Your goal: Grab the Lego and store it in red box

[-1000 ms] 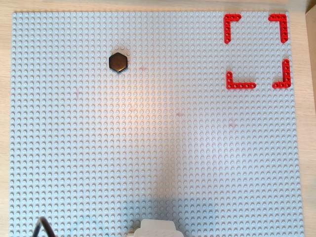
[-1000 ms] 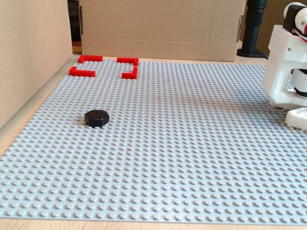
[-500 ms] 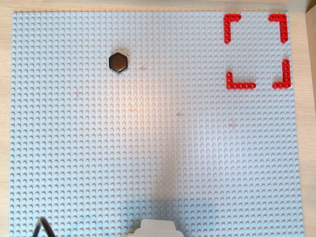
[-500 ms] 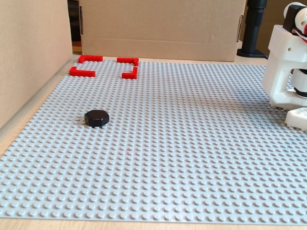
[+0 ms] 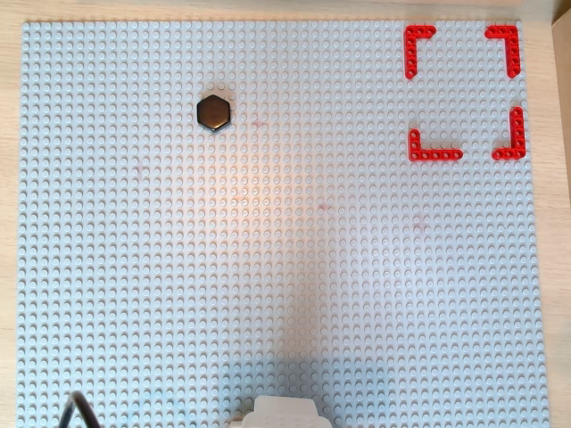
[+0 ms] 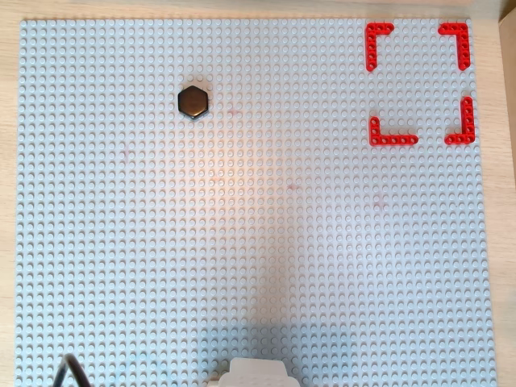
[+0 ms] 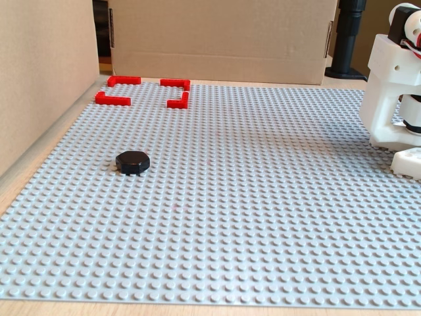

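- The Lego [image 5: 213, 112] sits flat on the grey studded baseplate [image 5: 285, 267], upper left of centre in both overhead views [image 6: 193, 101], a glossy black hexagon with nothing touching it.
- From the fixed view the Lego [image 7: 133, 161] lies left of centre, low and flat-topped, alone on the studs.
- The red box [image 5: 464, 92] is up in the top right corner of both overhead views [image 6: 419, 83]: four thin red L-shaped brackets, gaps between them, marking out a square.
- In the fixed view the red box [image 7: 142, 91] lies at the far left, near the brown cardboard wall [image 7: 223, 39] behind the plate.
- Lego and box are well apart; the piece is outside the square.
- The arm [image 7: 395, 92] stands at the right edge of the fixed view, white body with red and black parts, well clear of the Lego.
- In both overhead views only a white part of the arm [image 5: 281, 414] pokes in at the bottom edge, with a dark cable [image 5: 80, 410] at the lower left.
- Gripper: its fingers are probably out of frame in every view, so I cannot tell whether they are apart or together.
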